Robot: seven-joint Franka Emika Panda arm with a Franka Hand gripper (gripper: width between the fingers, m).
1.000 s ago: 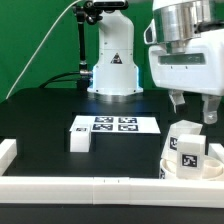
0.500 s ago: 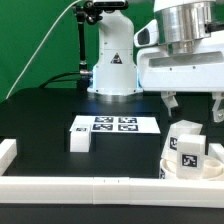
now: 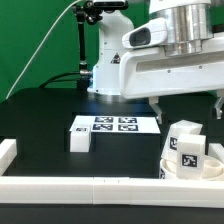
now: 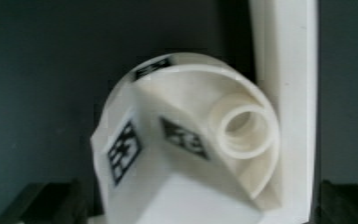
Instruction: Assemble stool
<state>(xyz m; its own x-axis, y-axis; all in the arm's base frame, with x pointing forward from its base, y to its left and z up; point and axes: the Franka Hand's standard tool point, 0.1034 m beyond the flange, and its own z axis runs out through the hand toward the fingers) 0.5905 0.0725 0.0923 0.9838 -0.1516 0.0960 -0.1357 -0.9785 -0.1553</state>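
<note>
1. Exterior view: the end effector (image 3: 188,116) hangs in the upper right of the frame. Its two fingers (image 3: 157,112) stand wide apart with nothing between them.
2. Directly below it, in the lower right corner, the round white seat (image 3: 170,168) rests on the dark desk (image 3: 40,125), just behind the long white border rail (image 3: 90,184). Blocky tagged legs (image 3: 188,148) stand in the seat. The fingers hang above these legs and do not touch them.
3. One loose leg (image 3: 80,139) lies left of centre, well apart from the end effector. It sits just beside the left end of the marker board (image 3: 115,125).
4. Wrist view: the stool parts fill most of the picture, close and blurred. A curved white seat wall (image 4: 167,85) shows with a tagged block (image 4: 149,150) against it, and a round hollow (image 4: 247,130) faces the camera. The border rail runs as a straight white strip alongside these parts; whether it touches them cannot be told. The dark desk shows around them.
</note>
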